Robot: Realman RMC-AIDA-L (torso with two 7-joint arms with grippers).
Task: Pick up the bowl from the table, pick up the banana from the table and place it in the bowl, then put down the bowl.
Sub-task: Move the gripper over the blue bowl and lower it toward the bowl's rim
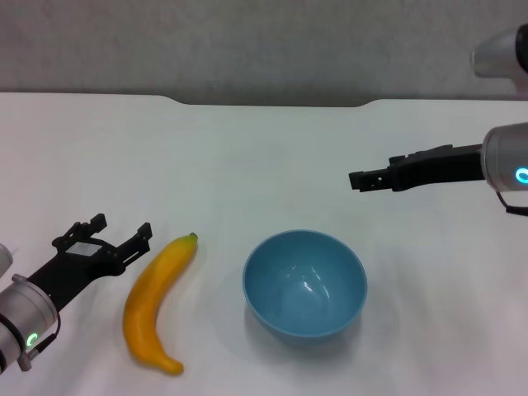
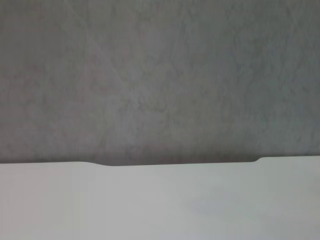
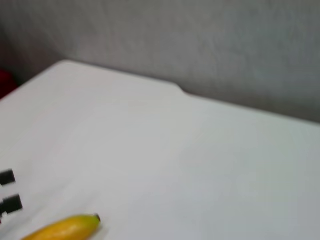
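Observation:
The light blue bowl [image 1: 304, 284] stands upright and empty on the white table [image 1: 247, 157], near the front middle. The yellow-orange banana [image 1: 155, 304] lies to its left, its dark stem tip pointing away from me. My left gripper [image 1: 123, 225] is open and empty, low over the table just left of the banana's stem end. My right gripper [image 1: 360, 179] hovers above the table behind and to the right of the bowl, holding nothing. The right wrist view shows the banana's stem end [image 3: 70, 227] and the left gripper's fingertips [image 3: 11, 203].
The table's far edge has a shallow cut-out [image 1: 272, 104], which also shows in the left wrist view [image 2: 175, 162]. A grey wall [image 1: 247, 41] stands behind it. Bare tabletop lies between the bowl and the far edge.

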